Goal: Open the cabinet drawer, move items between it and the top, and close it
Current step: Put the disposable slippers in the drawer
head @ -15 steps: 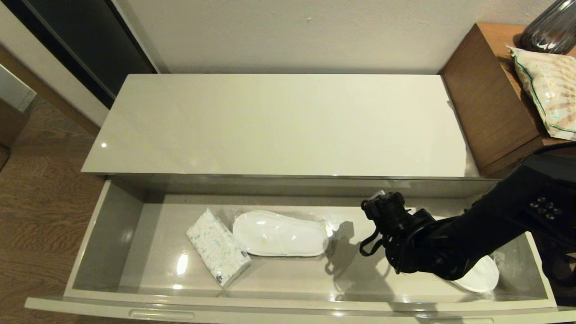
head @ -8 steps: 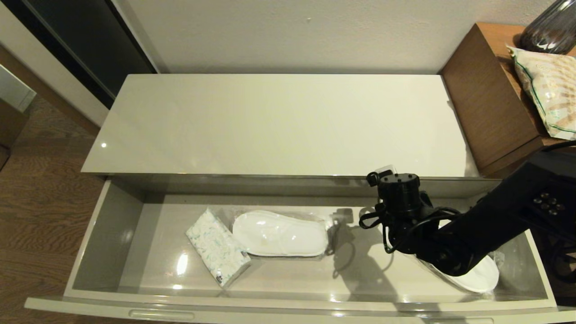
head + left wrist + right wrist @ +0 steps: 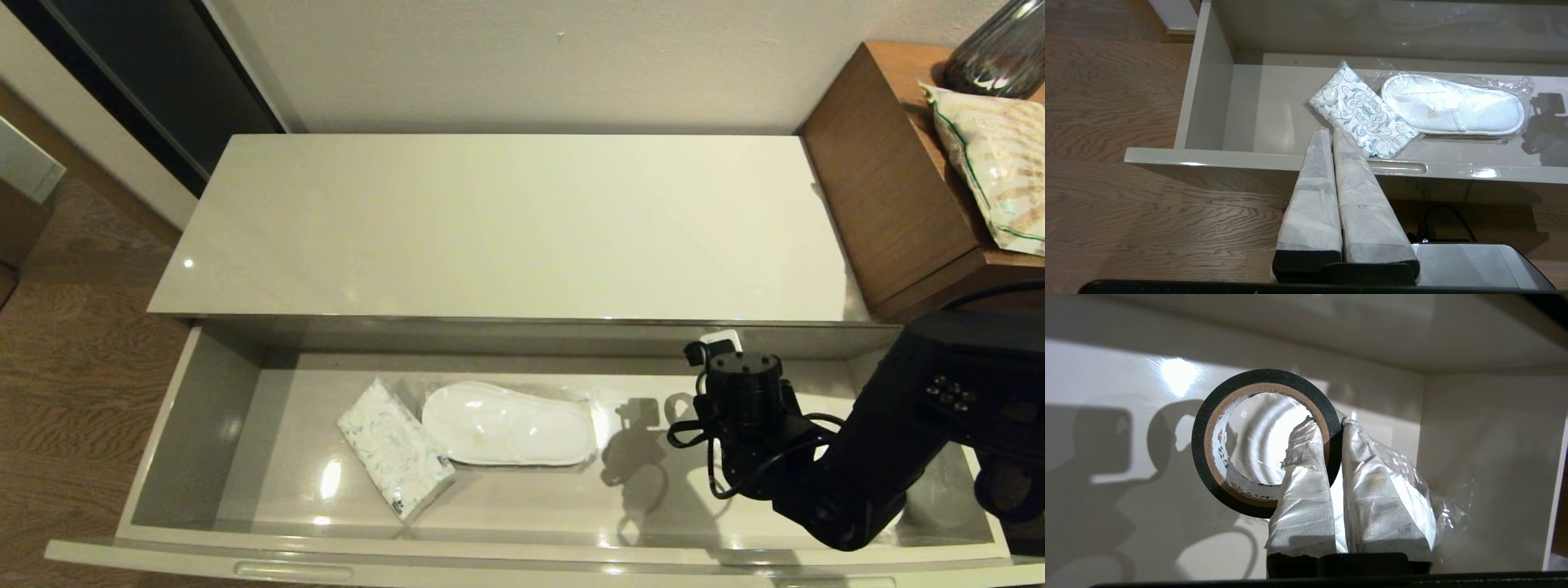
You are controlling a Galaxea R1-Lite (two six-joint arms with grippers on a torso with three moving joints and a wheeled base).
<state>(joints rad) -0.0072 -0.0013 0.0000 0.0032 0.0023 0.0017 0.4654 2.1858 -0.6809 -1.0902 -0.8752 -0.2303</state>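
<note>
right gripper [image 3: 1327, 457] clamped on black tape roll [image 3: 1208, 457] wall (one finger inside core), over right end of open cabinet drawer [image 3: 196, 408] | tissue pack [image 3: 396, 461] inside drawer, left-centre, beside wrapped slipper [image 3: 510, 425] | left gripper [image 3: 1333, 136] closed, empty, before drawer front

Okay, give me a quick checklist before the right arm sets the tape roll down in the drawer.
1. Grip: right pincer pinches the black tape roll through its wall, one finger inside the core: ok.
2. Cabinet drawer fully open: ok.
3. Bare floor beneath the roll: cannot tell, a wrapped slipper lies close.
4. Tissue pack and the other slipper away from the arm: ok.
5. Left pincer shut, parked outside the drawer front: ok.
</note>
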